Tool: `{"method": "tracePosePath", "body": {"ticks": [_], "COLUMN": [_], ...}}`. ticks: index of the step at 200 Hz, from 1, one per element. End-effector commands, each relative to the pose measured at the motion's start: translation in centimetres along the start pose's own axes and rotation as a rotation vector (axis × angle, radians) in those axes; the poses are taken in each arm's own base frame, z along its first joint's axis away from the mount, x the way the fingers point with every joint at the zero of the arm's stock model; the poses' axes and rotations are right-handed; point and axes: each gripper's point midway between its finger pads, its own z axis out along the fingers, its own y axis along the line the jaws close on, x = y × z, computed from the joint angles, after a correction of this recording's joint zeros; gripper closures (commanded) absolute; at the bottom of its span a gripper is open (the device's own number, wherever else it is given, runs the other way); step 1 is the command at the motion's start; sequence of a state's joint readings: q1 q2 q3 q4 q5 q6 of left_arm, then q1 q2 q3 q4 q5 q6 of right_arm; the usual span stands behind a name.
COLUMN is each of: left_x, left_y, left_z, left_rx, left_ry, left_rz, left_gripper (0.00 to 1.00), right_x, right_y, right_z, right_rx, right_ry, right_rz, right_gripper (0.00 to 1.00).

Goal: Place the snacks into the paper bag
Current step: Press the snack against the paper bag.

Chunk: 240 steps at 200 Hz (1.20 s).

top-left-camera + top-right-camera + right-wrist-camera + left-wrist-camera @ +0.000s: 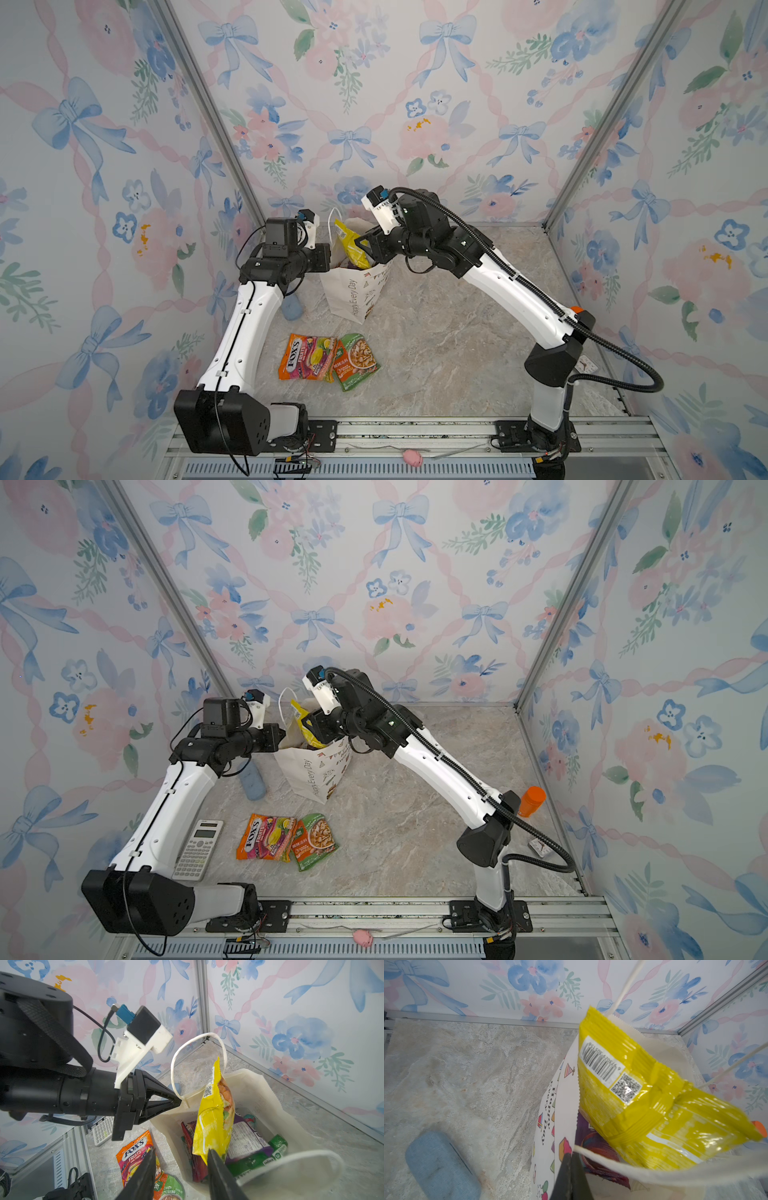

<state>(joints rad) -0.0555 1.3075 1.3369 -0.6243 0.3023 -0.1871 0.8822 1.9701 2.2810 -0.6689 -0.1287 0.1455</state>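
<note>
The white printed bag [353, 297] stands open. A crinkled yellow packet [350, 243] is upright in its mouth, above a purple packet [247, 1138]. Nearby, an orange packet [305, 357] and a green packet [358, 362] lie flat, touching.

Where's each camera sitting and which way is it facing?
Both top views: high at the front, looking down on the table; left arm, right arm show.
Left wrist: behind left gripper, facing the paper bag mouth.
Right wrist: behind right gripper, looking into the bag; left gripper shows too.
Shared: both wrist views show the yellow packet.

"FOX'S" packet [306, 358], "Happy Every Day" bag [352, 300]
</note>
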Motion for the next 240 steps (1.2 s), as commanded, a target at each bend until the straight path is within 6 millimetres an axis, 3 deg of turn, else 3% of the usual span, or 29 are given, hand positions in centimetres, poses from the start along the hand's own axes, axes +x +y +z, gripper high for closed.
{"method": "tracePosePath", "body": {"ticks": [1,30,66,105,139,194,214,240], "left_x": [-1.2,-1.3,-1.1,-1.3,-1.3,-1.3,-1.2,-1.3], "left_y": [-0.3,-0.2,0.0,-0.2,-0.1,-0.2,-0.2,-0.2], "left_z": [-1.4,-1.7,-1.6,-1.7,-1.8,-1.8,-1.7,-1.7], "left_rx": [-0.002,-0.013,-0.018,-0.012,-0.017,-0.016,-0.012,-0.011], "left_ry": [-0.052,-0.06,-0.057,-0.061,-0.063,-0.064,-0.061,-0.061], "left_rz": [0.0,0.002,0.004,0.007,0.009,0.01,0.009,0.011], "left_gripper": [1.0,1.0,1.0,1.0,1.0,1.0,1.0,1.0], "right_x": [0.8,1.7,3.1,3.7,3.7,4.5,4.7,4.4], "right_y": [-0.3,-1.7,-3.8,-6.4,-7.9,-10.8,-10.8,-9.2], "right_z": [1.5,3.9,5.4,5.8,5.7,5.6,5.8,6.0], "right_rx": [0.031,0.083,0.133,0.213,0.245,0.316,0.291,0.2], "right_ry": [0.045,0.082,0.128,0.139,0.14,0.162,0.169,0.162], "right_rz": [-0.008,-0.023,0.004,0.012,0.031,0.053,0.066,0.076], "right_gripper": [0.57,0.57,0.57,0.59,0.7,0.69,0.72,0.9]}}
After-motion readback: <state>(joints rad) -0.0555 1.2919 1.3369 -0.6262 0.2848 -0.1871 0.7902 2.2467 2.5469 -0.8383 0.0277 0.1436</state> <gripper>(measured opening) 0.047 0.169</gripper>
